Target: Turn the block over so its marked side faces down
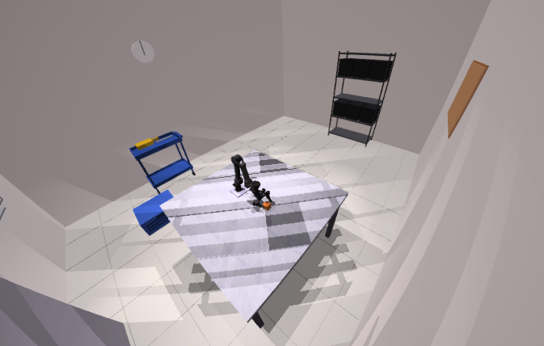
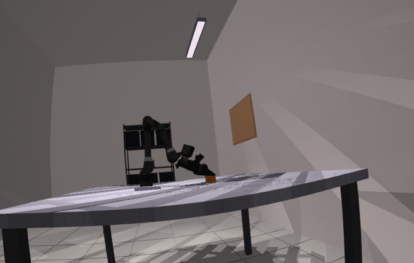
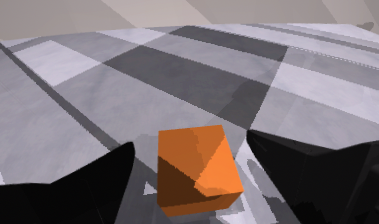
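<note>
Orange block (image 1: 267, 206) (image 2: 210, 179) (image 3: 200, 167) seen flat on table (image 1: 239, 240) (image 2: 175, 209) (image 3: 70, 115), inward of edges, between fingertips of end effector (image 1: 263, 204) (image 2: 214, 174) (image 3: 191, 141). Fingers spread wide, nothing gripped. Marked side can't be made out.

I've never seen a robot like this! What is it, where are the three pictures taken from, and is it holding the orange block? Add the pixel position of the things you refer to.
The black machine is a robot arm (image 1: 237, 174) (image 2: 148, 140), a bit like your own arm with bending joints. Its hand, the gripper (image 1: 263, 201) (image 2: 214, 174) (image 3: 191, 141), pinches with two fingers.

One picture looks down from high up, one looks across the table (image 1: 230, 249) (image 2: 169, 209) (image 3: 35, 115) from the side, and one comes from a camera near the gripper.

The orange block (image 1: 267, 206) (image 2: 210, 179) (image 3: 192, 162) rests on the table. It isn't being held: the fingers are open, with one on each side of it.
</note>
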You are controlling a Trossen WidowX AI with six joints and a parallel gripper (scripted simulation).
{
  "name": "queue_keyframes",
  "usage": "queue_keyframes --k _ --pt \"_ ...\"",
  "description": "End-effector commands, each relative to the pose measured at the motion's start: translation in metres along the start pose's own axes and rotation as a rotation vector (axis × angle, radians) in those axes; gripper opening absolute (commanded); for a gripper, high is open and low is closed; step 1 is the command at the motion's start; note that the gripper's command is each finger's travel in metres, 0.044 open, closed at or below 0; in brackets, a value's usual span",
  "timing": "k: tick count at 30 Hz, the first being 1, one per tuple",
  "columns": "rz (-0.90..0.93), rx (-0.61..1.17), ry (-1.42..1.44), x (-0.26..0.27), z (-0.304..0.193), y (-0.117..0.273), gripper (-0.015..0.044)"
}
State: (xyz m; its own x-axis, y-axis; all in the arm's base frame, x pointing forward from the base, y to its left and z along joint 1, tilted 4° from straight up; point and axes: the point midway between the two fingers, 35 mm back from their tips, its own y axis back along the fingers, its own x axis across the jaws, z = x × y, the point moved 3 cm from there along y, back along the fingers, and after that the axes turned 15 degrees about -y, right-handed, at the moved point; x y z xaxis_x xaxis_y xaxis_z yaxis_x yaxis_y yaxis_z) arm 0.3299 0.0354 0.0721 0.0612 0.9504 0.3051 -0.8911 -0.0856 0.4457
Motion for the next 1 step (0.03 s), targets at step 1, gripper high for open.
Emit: queue_keyframes --k 1 --pt "-0.003 -0.002 -0.004 -0.0004 0.0001 0.0001 0.0440"
